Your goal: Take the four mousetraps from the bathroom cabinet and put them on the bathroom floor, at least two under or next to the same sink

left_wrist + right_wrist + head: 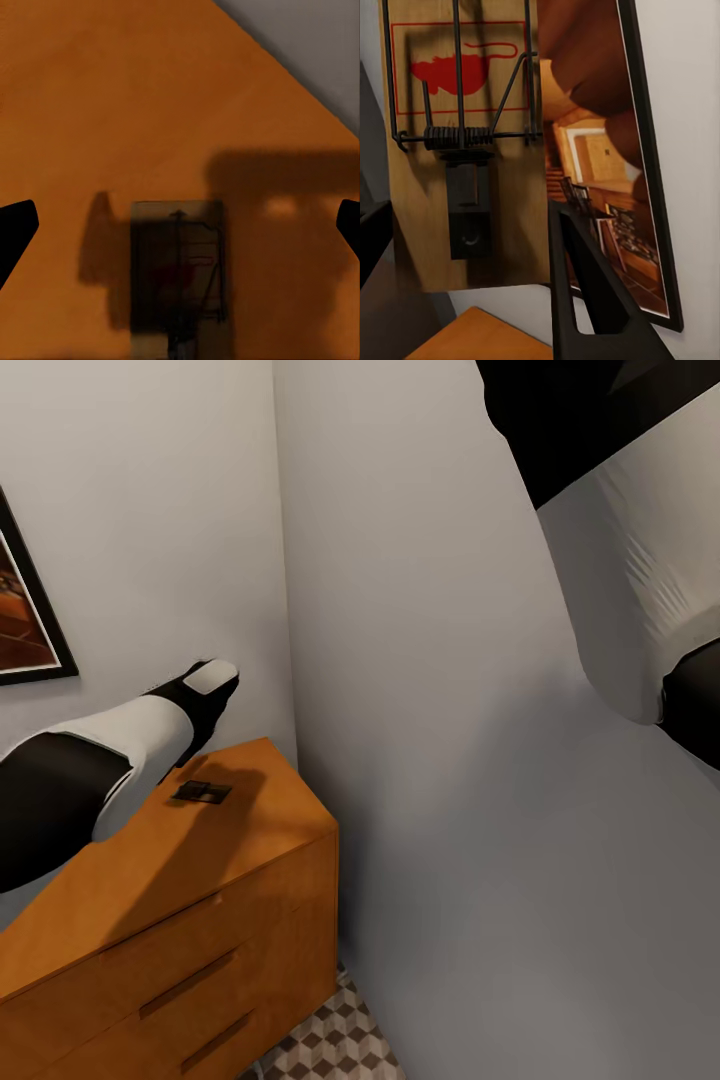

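Left gripper hangs over the back corner of the cabinet, close to where the two pale walls meet. Just below and in front of it lies a mousetrap, flat on the orange-brown top, well inside the edge. From the left wrist view that same mousetrap sits between the two dark fingertips, farther from the camera than their tips, with the gripper's shadow falling right across it. The fingers stand wide apart at either side, nothing between them but the mousetrap on the wood below: released, no contact with the trap.

Over on the right, the arm rises high beside the wall, its gripper out past the frame edge in the head view. The right wrist view tells more: a second mousetrap stands upright right in front of the camera, pale wooden base, red mouse print, coiled spring and wire bar all plain to see. One dark finger of the right gripper rises beside it, another dark edge shows at the opposite side; it looks clamped on the trap, though the contact itself is hard to make out. Behind it hangs a framed picture on the wall, with a corner of the cabinet top beneath.

A strip of the cube-patterned bathroom floor shows at the cabinet's foot.
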